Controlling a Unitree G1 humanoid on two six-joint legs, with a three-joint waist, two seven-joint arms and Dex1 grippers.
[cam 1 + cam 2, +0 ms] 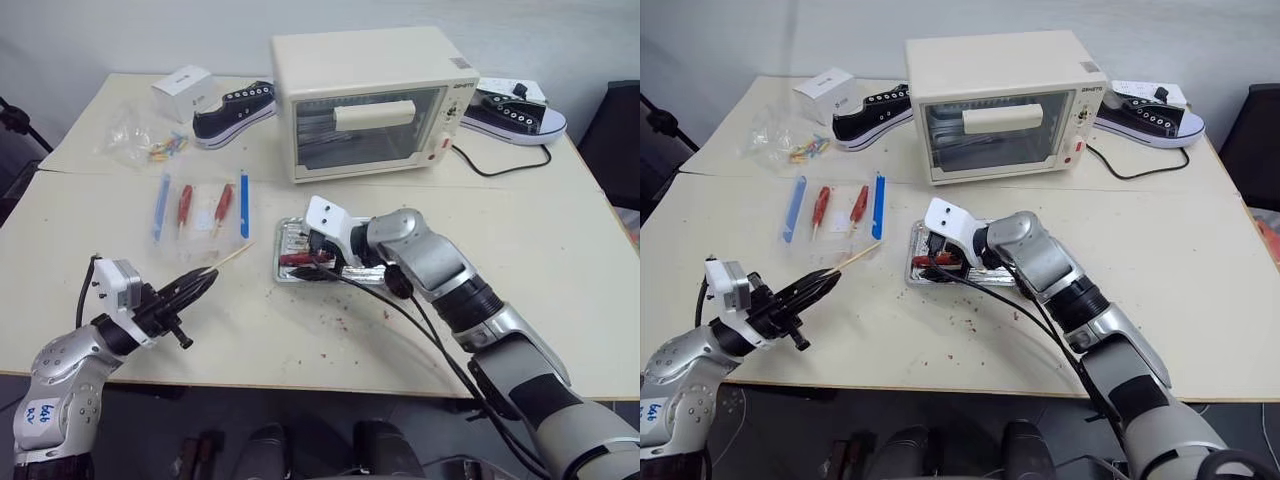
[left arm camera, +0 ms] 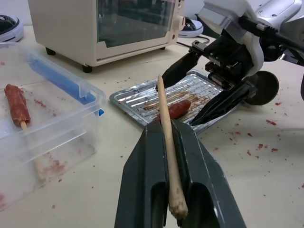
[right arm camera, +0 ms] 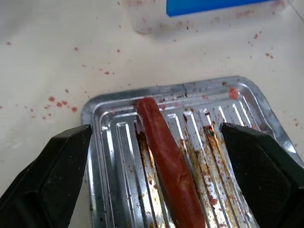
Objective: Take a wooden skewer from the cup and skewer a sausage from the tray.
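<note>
My left gripper [image 1: 195, 285] is shut on the wooden skewer [image 1: 228, 256], low at the left of the table. The skewer's [image 2: 166, 128] pointed end aims toward the tray [image 1: 285, 275]. That silver ribbed tray [image 3: 114, 156] holds one red sausage [image 3: 168, 161], lying lengthwise among brown stains. My right gripper [image 3: 154, 137] hangs open just over the tray, one finger on each side of the sausage [image 2: 178, 109] and not touching it. The cup is out of view.
A cream toaster oven [image 1: 365, 100] stands behind the tray, its cord [image 1: 500, 170] trailing right. A clear plastic box [image 1: 200, 205] with skewered sausages and blue strips lies left of the tray. Two sneakers [image 1: 235, 110] [image 1: 515, 115], a white carton [image 1: 182, 90] and a plastic bag [image 1: 140, 135] sit at the back.
</note>
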